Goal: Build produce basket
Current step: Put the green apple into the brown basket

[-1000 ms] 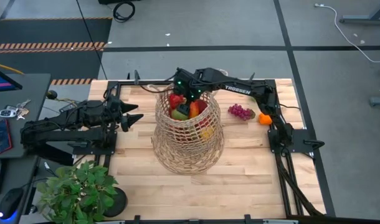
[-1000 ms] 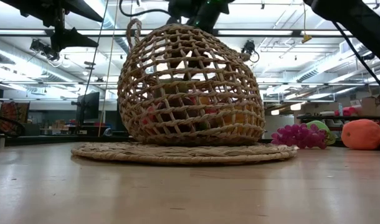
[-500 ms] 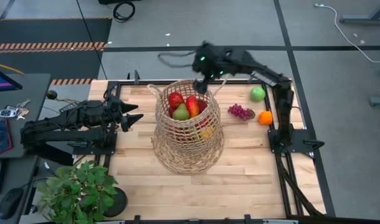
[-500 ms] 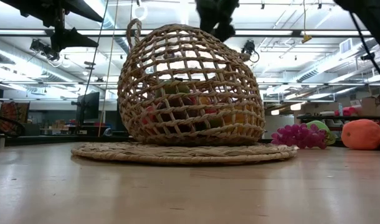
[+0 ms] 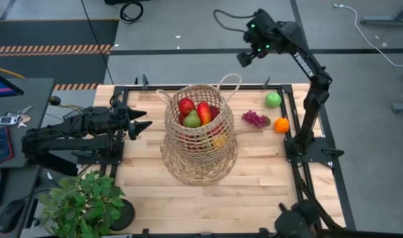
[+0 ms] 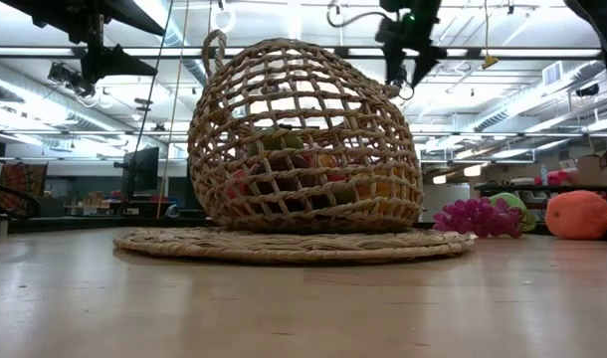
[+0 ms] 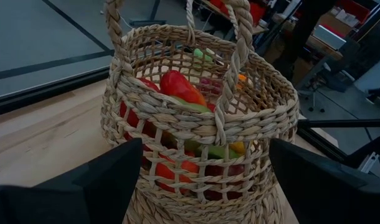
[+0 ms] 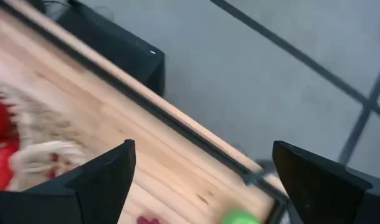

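Note:
The tan wicker basket [image 5: 200, 142] stands on its wide woven base [image 6: 294, 244] at mid-table. It holds red, green and orange produce [image 5: 193, 114], seen through the weave in the left wrist view [image 7: 177, 87]. Purple grapes [image 5: 255, 119], a green apple [image 5: 273, 100] and an orange [image 5: 281, 124] lie on the table to its right. My right gripper [image 5: 244, 58] is open and empty, raised high beyond the table's far edge [image 8: 205, 180]. My left gripper [image 5: 141, 125] waits open, left of the basket [image 7: 205, 186].
A potted leafy plant [image 5: 82, 201] stands at the table's near left corner. The basket's two loop handles [image 5: 229, 82] stick up from its rim. Bare wood [image 5: 254, 192] lies in front of the basket toward the near edge.
My right gripper has come up out of the basket's mouth. It has swung quickly up and toward the far right, past the table's far edge. The basket and the produce on the table have stayed put.

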{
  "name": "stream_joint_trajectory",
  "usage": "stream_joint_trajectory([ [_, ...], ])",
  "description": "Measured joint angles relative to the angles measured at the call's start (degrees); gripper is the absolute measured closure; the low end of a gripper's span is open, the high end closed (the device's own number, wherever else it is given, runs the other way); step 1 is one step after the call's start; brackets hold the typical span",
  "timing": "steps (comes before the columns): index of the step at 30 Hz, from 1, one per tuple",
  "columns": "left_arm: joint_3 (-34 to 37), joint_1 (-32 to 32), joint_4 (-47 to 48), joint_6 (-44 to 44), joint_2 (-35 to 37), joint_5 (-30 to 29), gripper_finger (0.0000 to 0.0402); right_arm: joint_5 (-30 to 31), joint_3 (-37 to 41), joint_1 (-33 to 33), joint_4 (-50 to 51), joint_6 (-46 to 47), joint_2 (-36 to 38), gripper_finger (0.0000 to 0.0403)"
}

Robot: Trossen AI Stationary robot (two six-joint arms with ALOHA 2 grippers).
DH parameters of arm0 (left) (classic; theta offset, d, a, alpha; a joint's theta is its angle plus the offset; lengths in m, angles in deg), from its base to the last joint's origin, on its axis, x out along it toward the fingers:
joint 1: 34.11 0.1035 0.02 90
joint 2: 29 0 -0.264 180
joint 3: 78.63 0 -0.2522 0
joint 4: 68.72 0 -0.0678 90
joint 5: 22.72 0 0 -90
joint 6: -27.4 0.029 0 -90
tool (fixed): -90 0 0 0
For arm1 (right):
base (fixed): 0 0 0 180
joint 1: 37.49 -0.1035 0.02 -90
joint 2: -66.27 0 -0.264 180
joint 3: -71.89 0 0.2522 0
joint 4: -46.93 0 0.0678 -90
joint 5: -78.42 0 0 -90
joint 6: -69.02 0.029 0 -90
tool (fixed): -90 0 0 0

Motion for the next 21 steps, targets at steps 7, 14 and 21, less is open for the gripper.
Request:
stream_joint_trajectory([
  [7,0.00,0.01,0.00,0.00,0.00,-0.02,0.0044,-1.33,0.55,4.52,0.29,0.73,2.00,0.0031],
  [14,0.00,0.01,0.00,0.00,0.00,-0.01,0.0044,2.64,21.30,4.66,-11.35,1.93,13.08,0.0037],
  [21,0.00,0.02,0.00,0.01,0.00,0.00,0.0044,0.44,52.82,6.68,-29.05,11.48,26.94,0.0037],
])
